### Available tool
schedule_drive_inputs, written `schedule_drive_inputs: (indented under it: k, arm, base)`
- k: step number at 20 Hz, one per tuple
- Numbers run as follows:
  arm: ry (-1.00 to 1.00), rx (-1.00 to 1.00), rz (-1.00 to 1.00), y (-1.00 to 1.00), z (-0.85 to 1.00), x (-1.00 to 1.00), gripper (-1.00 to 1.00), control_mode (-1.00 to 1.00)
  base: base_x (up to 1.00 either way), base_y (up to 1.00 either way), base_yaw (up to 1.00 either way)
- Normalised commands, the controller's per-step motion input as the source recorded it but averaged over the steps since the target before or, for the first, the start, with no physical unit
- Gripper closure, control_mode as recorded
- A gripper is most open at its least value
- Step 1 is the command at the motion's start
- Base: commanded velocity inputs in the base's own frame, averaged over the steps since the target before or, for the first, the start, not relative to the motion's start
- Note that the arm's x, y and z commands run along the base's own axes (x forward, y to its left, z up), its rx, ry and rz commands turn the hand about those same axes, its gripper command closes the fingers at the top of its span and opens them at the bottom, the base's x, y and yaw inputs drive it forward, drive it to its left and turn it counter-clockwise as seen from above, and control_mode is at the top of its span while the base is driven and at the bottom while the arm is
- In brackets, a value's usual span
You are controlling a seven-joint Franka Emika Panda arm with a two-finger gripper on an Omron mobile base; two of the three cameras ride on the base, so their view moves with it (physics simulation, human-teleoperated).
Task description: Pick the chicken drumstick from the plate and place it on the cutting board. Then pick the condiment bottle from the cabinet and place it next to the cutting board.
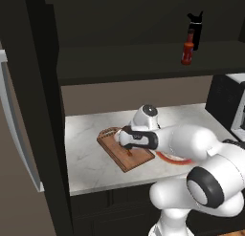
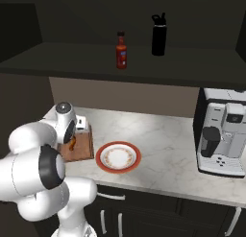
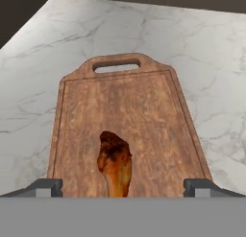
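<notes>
The chicken drumstick rests on the wooden cutting board, near its end away from the looped handle. My gripper hangs just above it, open, with the fingertips wide apart on either side and not touching the meat. From the base, the drumstick shows under the hand on the cutting board. The red-rimmed plate lies bare right of the cutting board. The red condiment bottle stands upright on the dark cabinet shelf. It appears again as the condiment bottle.
A taller black bottle stands on the shelf right of the red one. A coffee machine occupies the right end of the marble counter. A black-and-white appliance sits at the right edge. A dark cabinet wall bounds the left.
</notes>
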Motion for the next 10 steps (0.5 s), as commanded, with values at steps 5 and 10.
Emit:
schedule_drive_inputs:
  k: [5, 10]
  arm:
    - [0.0, 0.0, 0.01, -0.04, 0.21, -0.15, -1.0, -1.0]
    - [0.0, 0.0, 0.02, -0.05, 0.2, -0.14, -1.0, -1.0]
  base:
    - [0.0, 0.0, 0.0]
    - [0.0, 0.0, 0.0]
